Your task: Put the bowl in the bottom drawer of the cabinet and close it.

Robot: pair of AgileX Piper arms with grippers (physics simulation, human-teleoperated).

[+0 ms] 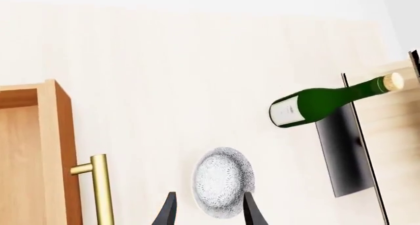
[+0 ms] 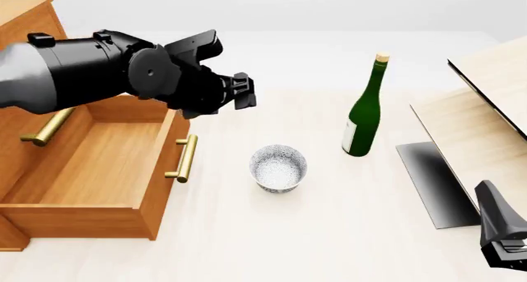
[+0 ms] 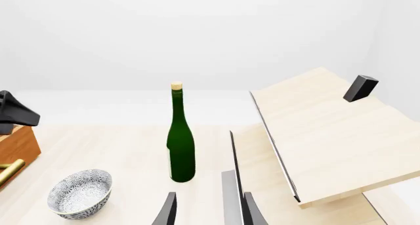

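One bowl sits upright on the pale table, just beside the pulled-out bottom drawer and to its right in the front view, not touching it. The left gripper hovers above the table, behind and a little left of the bowl and well clear of it. In the left wrist view its two dark fingertips are spread apart, nothing between them, and the bowl shows right past the gap. The right gripper is down at the front-right corner, well apart from the bowl, over by the dark panel. Its fingertips stand parted too, holding nothing.

Now the bowl itself: small, round, deep, silvery-white with a fine grey speckled pattern inside and out, and empty. It's far shorter than the green bottle, which stands upright to its right with a cork-coloured top and a white label.

Count them off: one bowl, one bottle, one cabinet in orange-brown wood, one pale plywood structure tilted at the right. Two brass bar handles show in the front view, one on the open drawer's front, another higher up on the cabinet. The open drawer's wooden floor is bare.
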